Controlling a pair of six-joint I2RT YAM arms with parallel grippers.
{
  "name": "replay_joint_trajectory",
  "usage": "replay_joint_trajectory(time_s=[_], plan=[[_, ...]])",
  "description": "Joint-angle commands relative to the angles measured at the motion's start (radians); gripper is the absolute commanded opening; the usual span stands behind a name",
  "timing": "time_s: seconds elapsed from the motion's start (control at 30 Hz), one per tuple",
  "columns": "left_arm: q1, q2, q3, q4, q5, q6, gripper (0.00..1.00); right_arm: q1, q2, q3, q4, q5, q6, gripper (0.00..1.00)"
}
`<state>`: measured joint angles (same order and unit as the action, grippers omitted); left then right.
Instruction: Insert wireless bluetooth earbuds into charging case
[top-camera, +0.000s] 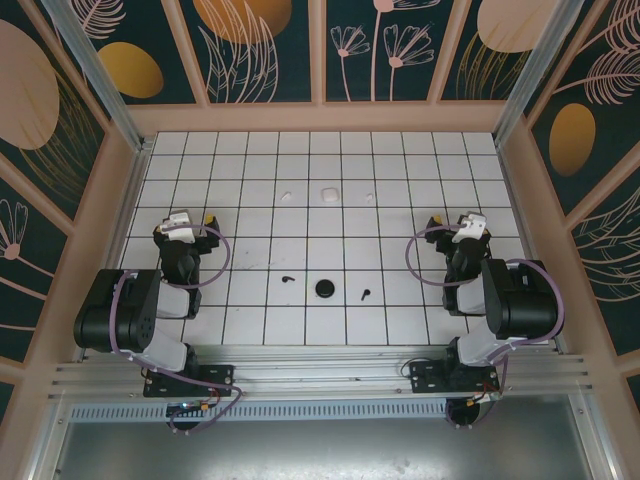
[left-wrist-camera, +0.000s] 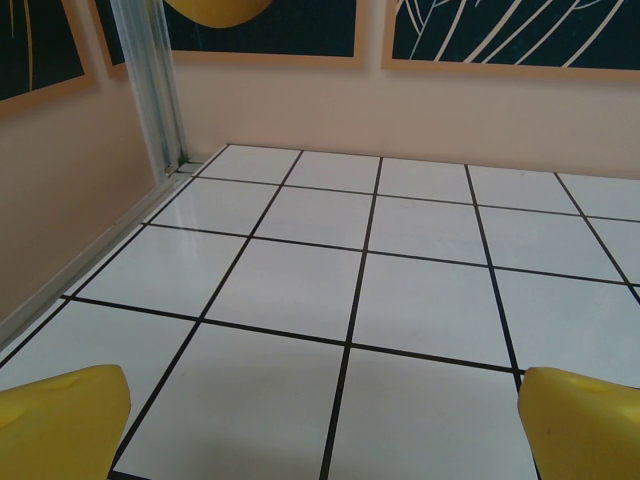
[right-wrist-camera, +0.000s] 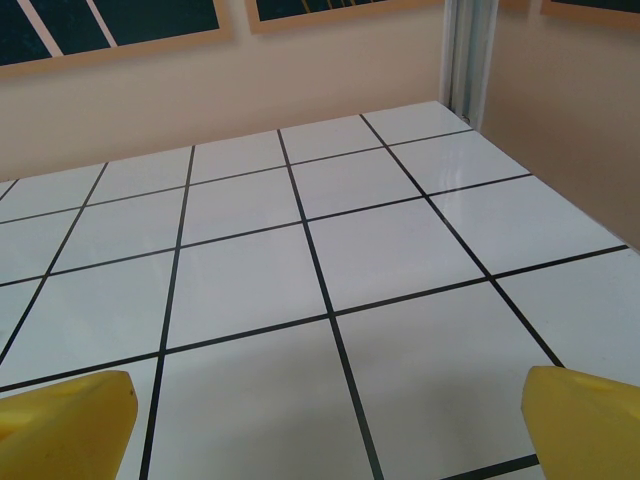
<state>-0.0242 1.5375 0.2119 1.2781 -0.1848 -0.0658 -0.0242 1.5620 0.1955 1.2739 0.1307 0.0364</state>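
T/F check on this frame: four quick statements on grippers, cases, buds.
1. The left gripper and right gripper are open, holding nothing. True.
2. The black case lies farther from the arm bases than the white case. False: it lies nearer.
3. One black bud lies left of the black case, another right. True.
4. The white buds sit in the white case. False: they lie on the tiles, one left of it, one right.

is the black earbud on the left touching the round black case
Apart. The top view shows the black earbud lying left of the black case, with a plain strip of bare floor between them.
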Motion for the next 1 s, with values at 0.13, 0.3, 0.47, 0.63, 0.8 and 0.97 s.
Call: replay_joint_trajectory(time_s=[0.13,0.3,0.47,0.63,0.8,0.97], plan=[[0.007,-0.018,0.018,0.007,-0.007,-0.017,0.99,0.008,-0.023,0.016,0.012,-0.008,0.014,0.99],[0.007,-0.019,0.018,0.007,-0.007,-0.017,0.99,0.008,-0.023,0.016,0.011,-0.008,0.013,0.99],[0.007,-0.019,0.018,0.007,-0.007,-0.017,0.99,0.007,-0.023,0.016,0.011,-0.012,0.015,0.99],[0.007,-0.018,0.020,0.003,-0.005,-0.019,0.99,0.007,-0.028,0.014,0.014,-0.004,0.015,0.99],[0.007,-0.105,0.022,-0.075,-0.111,-0.057,0.99,0.020,-0.123,0.027,-0.096,-0.011,-0.002,0.99],[0.007,-0.244,0.155,-0.465,-0.184,-0.107,0.98,0.020,-0.303,0.226,-0.667,-0.003,0.057,0.99]])
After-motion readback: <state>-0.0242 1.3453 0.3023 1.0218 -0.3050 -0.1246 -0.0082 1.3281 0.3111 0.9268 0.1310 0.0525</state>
